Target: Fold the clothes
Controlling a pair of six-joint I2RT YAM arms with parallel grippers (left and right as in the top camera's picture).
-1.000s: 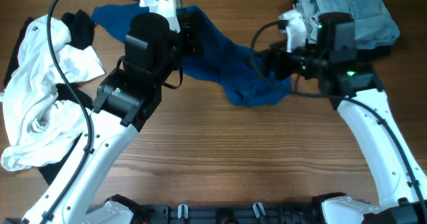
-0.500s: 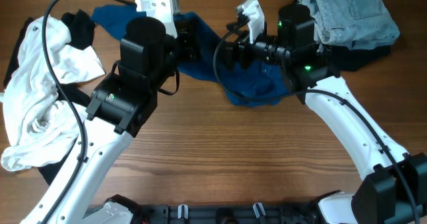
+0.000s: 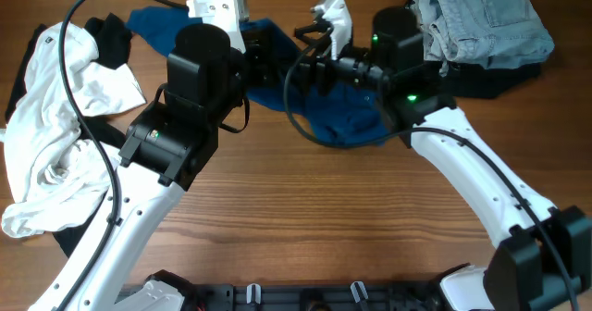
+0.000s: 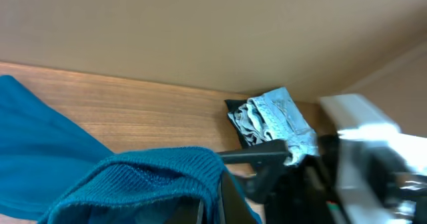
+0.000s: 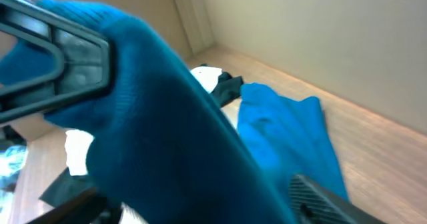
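We count one soft teal-blue collared shirt (image 3: 356, 126) on the wooden surface (image 3: 324, 218); left gripper (image 3: 266, 57) pinches it and right gripper (image 3: 310, 70) is closing on it.

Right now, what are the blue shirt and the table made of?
The blue shirt looks like soft knitted cloth, matte: fine ribs show close up and it drapes limply. The table looks like wood or wood-look laminate, smooth, with grain streaks.

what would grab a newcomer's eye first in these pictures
A teal-blue shirt lies bunched at the far middle of the table, with both arms meeting over it. A heap of white cloth spills along the left edge, and pale jeans sit in the far right corner.
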